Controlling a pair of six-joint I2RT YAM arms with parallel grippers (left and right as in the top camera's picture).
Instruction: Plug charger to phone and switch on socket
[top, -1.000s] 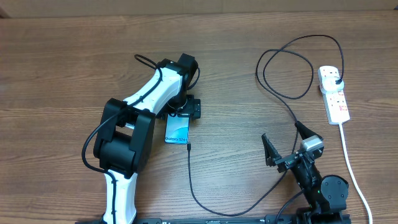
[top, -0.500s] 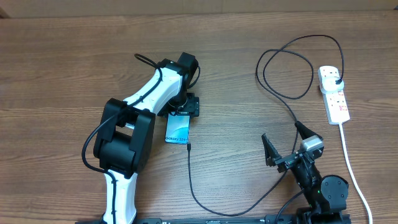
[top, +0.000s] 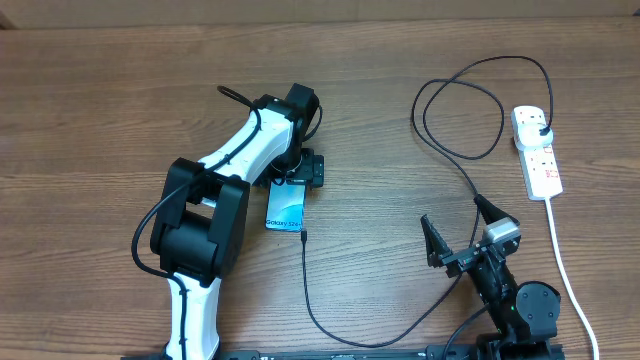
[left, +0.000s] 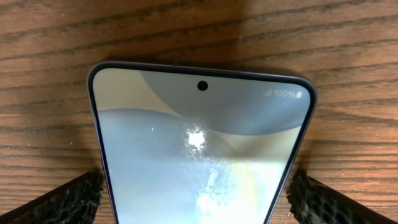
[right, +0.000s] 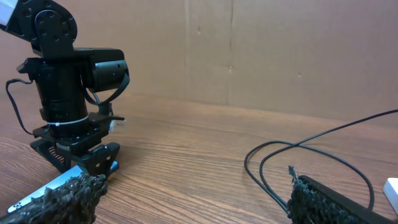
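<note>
The phone (top: 285, 210) lies flat on the table with its light blue screen lit; it fills the left wrist view (left: 199, 143). My left gripper (top: 297, 178) straddles its top end, and both fingertips (left: 194, 186) are just outside its long edges. The charger cable (top: 305, 290) has its connector tip at the phone's bottom end. It curves along the front of the table and loops up to a white plug head (top: 541, 129) in the socket (top: 537, 160). My right gripper (top: 458, 225) is open and empty, near the cable (right: 273, 180) and right of the phone.
The socket's white lead (top: 565, 270) runs down the right side toward the table's front edge. The cable makes a large loop (top: 460, 110) left of the socket. My left arm (top: 215, 200) lies across the middle left of the table. A cardboard wall (right: 249, 50) stands behind.
My left gripper has shifted very slightly over the phone's top end. The phone, the cable and my right arm have not moved.
</note>
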